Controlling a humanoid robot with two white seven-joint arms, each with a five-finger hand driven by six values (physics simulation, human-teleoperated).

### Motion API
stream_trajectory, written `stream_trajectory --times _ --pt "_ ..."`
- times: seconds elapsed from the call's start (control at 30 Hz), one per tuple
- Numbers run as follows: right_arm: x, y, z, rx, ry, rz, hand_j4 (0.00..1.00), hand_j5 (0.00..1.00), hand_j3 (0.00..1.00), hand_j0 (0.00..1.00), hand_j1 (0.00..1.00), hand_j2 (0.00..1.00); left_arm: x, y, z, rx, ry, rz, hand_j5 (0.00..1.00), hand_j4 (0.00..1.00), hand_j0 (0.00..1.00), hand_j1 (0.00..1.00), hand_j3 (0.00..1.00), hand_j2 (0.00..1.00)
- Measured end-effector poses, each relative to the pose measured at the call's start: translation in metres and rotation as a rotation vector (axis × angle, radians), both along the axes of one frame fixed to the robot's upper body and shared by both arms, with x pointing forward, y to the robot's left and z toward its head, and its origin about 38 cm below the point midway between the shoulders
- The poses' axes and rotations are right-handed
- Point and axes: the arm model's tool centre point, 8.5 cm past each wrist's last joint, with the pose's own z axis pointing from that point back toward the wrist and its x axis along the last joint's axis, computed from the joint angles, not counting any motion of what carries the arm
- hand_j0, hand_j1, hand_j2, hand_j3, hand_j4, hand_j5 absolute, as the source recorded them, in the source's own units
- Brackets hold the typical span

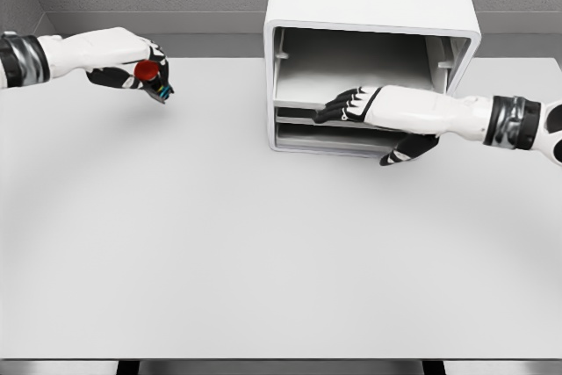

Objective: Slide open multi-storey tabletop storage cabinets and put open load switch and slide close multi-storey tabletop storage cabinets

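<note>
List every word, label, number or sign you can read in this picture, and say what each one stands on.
None can be read.
The white storage cabinet shows plain panels, no lettering.
The load switch in the left hand has a red cap and a small blue patch, too small to tell if anything is printed there.
The right hand at the cabinet's shelf and the table bear no marks.

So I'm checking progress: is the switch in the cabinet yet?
Not yet. The switch is held in the left hand, out over the table's left side, well apart from the cabinet.
</note>
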Motion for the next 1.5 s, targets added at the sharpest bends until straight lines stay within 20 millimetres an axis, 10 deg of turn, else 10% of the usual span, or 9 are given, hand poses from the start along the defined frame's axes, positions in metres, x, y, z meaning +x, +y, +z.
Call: stream_trajectory --times 0.63,1.5 --pt "-0.005 0.004 0.022 0.026 -0.021 0.031 1.0 1.0 1.0 1.0 1.0 1.0 -0.055 -0.035 0.018 -0.052 0.02 -0.212 0.42 0.42 0.42 0.42 0.42 0.42" --pt "0.034 -0.015 -0.014 -0.03 0.044 -0.1 1.0 1.0 1.0 1.0 1.0 1.0 -0.091 -0.052 0.033 -0.08 0.011 -0.323 0.42 0.42 0.42 0.42 0.42 0.42"
